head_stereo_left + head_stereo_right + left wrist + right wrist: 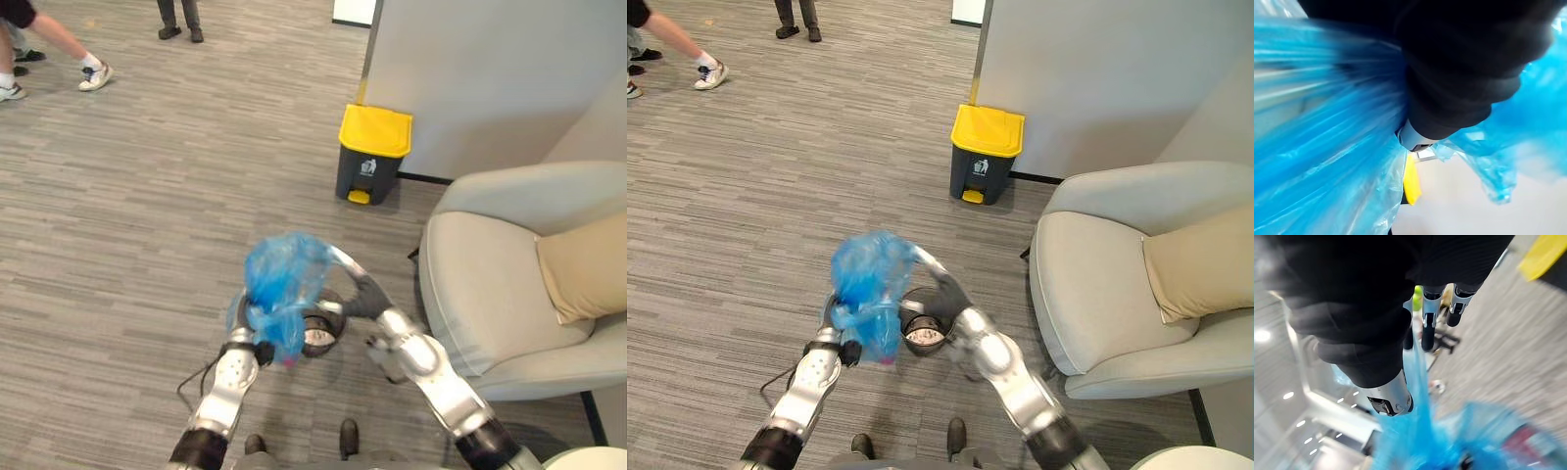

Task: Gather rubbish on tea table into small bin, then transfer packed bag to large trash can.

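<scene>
Two hands: left hand point(257, 351) and right hand point(364, 296) meet at the blue bag point(282, 284), near the robot.
Right fingers point(1428, 325): spread wide beside a strip of the bag's film that runs up past the thumb.
Left fingers: buried in the blue film; cannot tell whether they grip it.
Bag: bunched and bulging, held in the air above the floor point(147, 245), with the left hand under it and the right hand at its upper right.
Trash can point(372, 157): dark with a yellow lid, far ahead against the wall, well apart from the bag.
Armchair point(490, 284): right, carrying a tan cushion point(588, 269).
People's legs point(93, 73): far left.
</scene>
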